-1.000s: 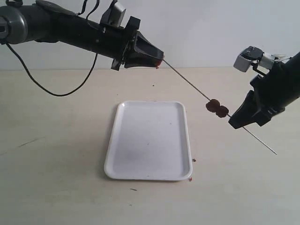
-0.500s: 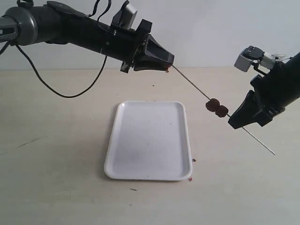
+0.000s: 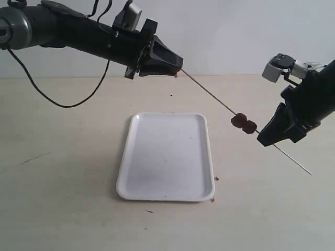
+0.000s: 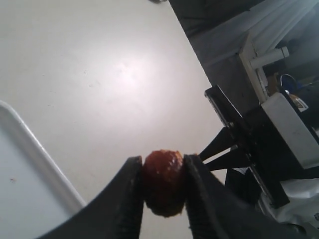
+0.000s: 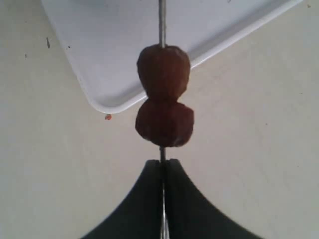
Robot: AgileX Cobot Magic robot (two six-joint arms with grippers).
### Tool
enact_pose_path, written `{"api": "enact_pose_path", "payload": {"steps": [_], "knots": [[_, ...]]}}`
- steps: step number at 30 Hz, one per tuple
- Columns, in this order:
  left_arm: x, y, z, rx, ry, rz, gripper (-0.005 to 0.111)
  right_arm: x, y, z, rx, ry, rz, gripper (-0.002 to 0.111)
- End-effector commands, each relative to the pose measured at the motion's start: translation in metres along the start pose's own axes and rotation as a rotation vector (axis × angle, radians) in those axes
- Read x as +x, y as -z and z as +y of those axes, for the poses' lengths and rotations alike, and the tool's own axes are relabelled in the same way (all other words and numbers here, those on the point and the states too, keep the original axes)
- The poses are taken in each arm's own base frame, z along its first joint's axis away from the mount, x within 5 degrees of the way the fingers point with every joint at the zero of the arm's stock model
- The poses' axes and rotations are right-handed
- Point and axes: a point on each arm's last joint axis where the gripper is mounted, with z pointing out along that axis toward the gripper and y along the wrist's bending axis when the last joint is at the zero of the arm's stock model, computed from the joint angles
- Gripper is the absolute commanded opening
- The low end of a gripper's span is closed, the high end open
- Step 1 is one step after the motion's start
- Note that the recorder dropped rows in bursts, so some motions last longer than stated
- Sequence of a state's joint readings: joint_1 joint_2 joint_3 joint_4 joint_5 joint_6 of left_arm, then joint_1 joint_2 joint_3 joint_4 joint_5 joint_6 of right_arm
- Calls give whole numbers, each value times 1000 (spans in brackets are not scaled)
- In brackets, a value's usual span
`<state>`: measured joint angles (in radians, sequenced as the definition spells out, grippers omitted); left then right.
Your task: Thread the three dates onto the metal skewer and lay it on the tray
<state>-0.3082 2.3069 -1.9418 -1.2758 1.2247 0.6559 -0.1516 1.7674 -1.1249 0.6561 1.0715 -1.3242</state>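
Note:
Two dark red-brown dates (image 3: pixel 244 124) sit side by side on the thin metal skewer (image 3: pixel 209 94), which slants in the air to the right of the white tray (image 3: pixel 123 178). My right gripper (image 3: pixel 260 137) is shut on the skewer just below them. In the right wrist view the dates (image 5: pixel 163 97) sit right above the gripper (image 5: pixel 162 162), with the tray (image 5: pixel 114 40) behind. My left gripper (image 3: pixel 178 70) is shut on the third date (image 4: pixel 163 181) at the skewer's upper end. Whether the tip has pierced it cannot be told.
A black cable (image 3: pixel 63 102) hangs in a loop from the left arm over the beige table at the back left. Small red-brown crumbs (image 3: pixel 215 179) lie by the tray's near right corner. The skewer's lower end (image 3: pixel 309 172) sticks out past my right gripper.
The left gripper with its date moved right along the skewer half a second ago and has drawn back to where it was. The right gripper and skewer dipped slightly.

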Motion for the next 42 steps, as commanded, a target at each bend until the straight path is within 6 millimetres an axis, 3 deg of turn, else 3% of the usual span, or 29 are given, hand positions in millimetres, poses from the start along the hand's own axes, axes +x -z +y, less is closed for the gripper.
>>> {"api": "enact_pose_path", "payload": {"steps": [1, 16, 22, 27, 42], "knots": [[-4, 8, -3, 3, -1, -26, 29, 0, 2, 3, -10, 13, 2, 0], [2, 5, 3, -75, 13, 39, 29, 5, 3, -12, 156, 70, 67, 0], [5, -2, -8, -93, 0, 71, 29, 5, 6, -24, 292, 102, 80, 0], [9, -10, -12, -115, -26, 109, 29, 6, 6, -23, 272, 131, 88, 0], [10, -8, -9, -138, -53, 121, 29, 1, 5, -20, 240, 361, 62, 0]]}}
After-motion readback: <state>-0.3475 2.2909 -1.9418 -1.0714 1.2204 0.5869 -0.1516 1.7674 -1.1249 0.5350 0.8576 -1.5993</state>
